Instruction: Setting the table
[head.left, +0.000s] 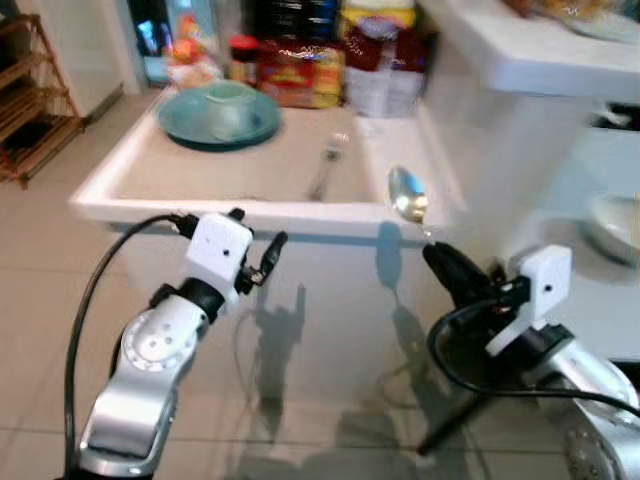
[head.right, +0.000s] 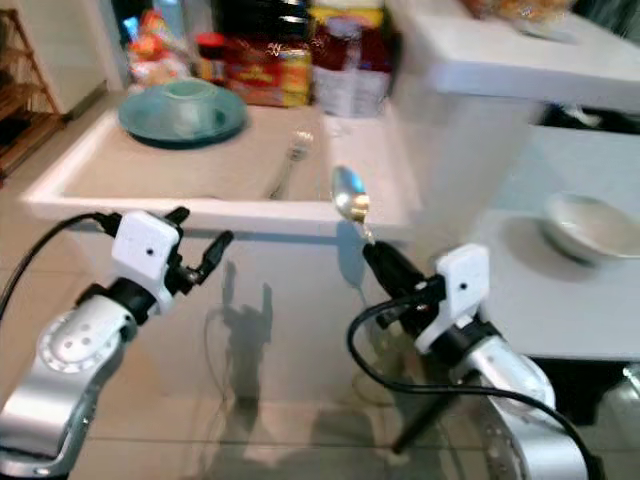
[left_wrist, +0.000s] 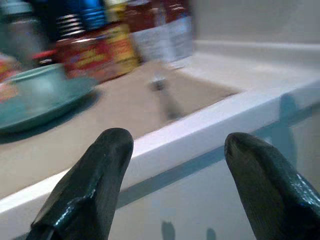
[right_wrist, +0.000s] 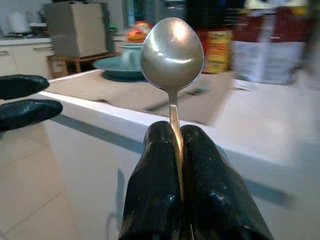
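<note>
One spoon (right_wrist: 172, 55), light, stiff, slick metal; right hand (right_wrist: 176, 145) clamped low on handle, bowl at 12 o'clock. Left hand (left_wrist: 177, 165) apart, empty, facing desk (head.left: 250, 211) edge.

The spoon's (right_wrist: 172, 55) handle is clamped between the right tool's (right_wrist: 179, 137) fingers; jar labels (head.left: 300, 70) blur.

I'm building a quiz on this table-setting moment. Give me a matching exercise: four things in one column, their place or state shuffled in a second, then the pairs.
1. spoon
2. fork
3. teal plate
4. left hand

a. open, before the table's edge
b. held upright in the right hand
c. under a cup at the table's far side
d. lying flat on the mat

Pairs: 1-b, 2-d, 3-c, 4-a
</note>
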